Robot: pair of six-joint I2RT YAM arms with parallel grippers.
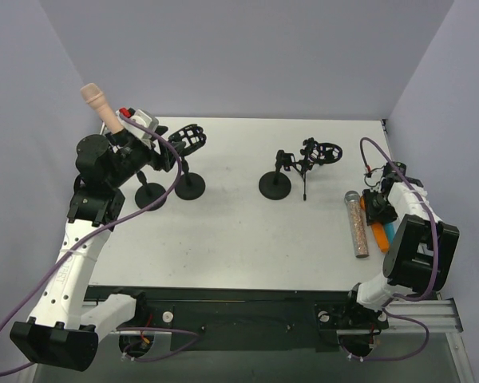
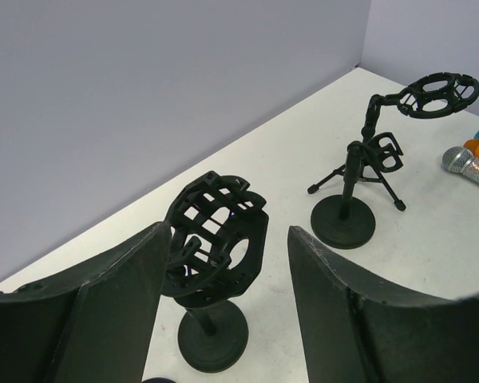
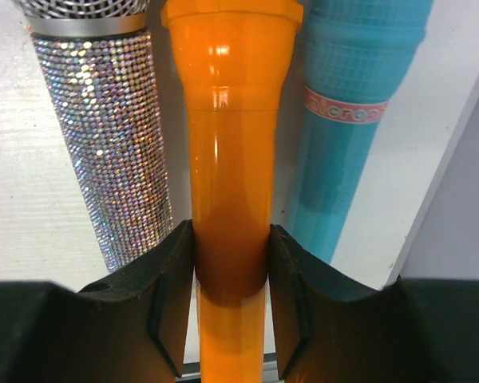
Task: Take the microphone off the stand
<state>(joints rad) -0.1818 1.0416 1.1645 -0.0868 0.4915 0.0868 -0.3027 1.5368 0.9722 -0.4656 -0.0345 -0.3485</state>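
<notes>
A beige foam-headed microphone [image 1: 97,102] sticks up to the upper left beside my left wrist. Its lower end is hidden behind the arm, so I cannot tell what holds it. My left gripper [image 1: 169,153] is open and empty. In the left wrist view it [image 2: 227,239] faces an empty black cage mount [image 2: 215,239] on a round-base stand [image 2: 214,341]. My right gripper [image 3: 231,231] is shut on an orange microphone [image 3: 230,120] lying on the table at the right [image 1: 381,237].
A glitter microphone [image 3: 104,136] and a teal microphone [image 3: 347,120] lie on either side of the orange one. A second round base [image 1: 150,195] stands by the left arm. A middle stand [image 1: 275,185] carries an empty ring mount [image 1: 327,152], and a small tripod [image 1: 305,174] stands beside it.
</notes>
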